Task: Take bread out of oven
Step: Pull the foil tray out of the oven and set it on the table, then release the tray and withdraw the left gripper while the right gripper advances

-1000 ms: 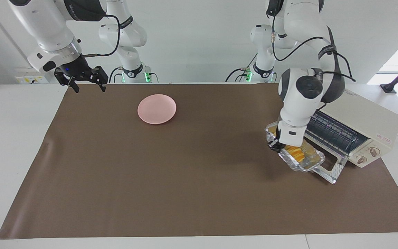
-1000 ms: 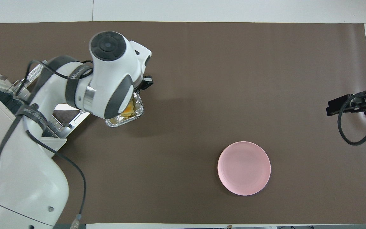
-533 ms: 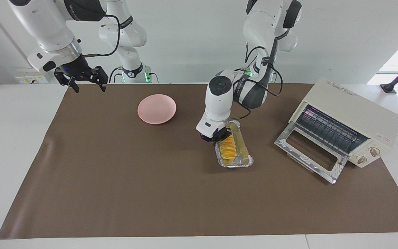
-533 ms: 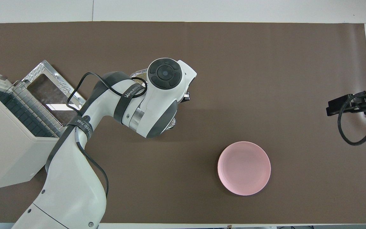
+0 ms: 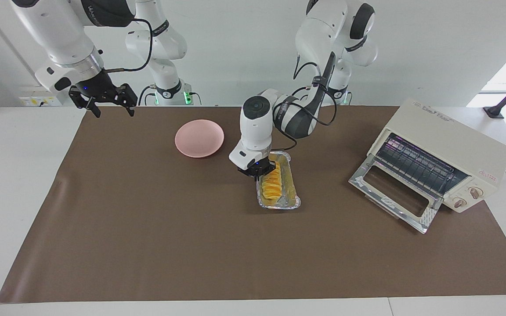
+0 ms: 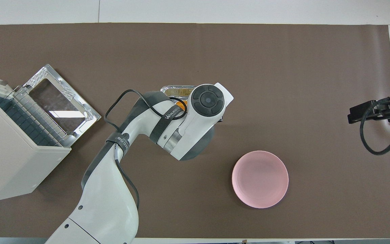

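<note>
The bread (image 5: 272, 184), a ridged yellow-orange loaf, lies in a crinkled foil tray (image 5: 279, 203) that rests on the brown mat mid-table, between the oven and the plate. My left gripper (image 5: 257, 171) is down at the tray's long side nearer to the plate, at its rim. In the overhead view the left arm's wrist covers the gripper and most of the foil tray (image 6: 177, 89). The cream oven (image 5: 446, 149) (image 6: 8, 159) stands at the left arm's end, its glass door (image 5: 391, 193) dropped open and its rack bare. My right gripper (image 5: 103, 100) (image 6: 371, 113) waits open above the mat's edge.
A round pink plate (image 5: 199, 138) (image 6: 260, 179) sits on the mat beside the tray, toward the right arm's end. The brown mat (image 5: 169, 245) covers most of the white table.
The left arm carried the foil tray with the bread from the oven's open door to mid-table, toward the plate, where it now rests. The right arm has not moved.
</note>
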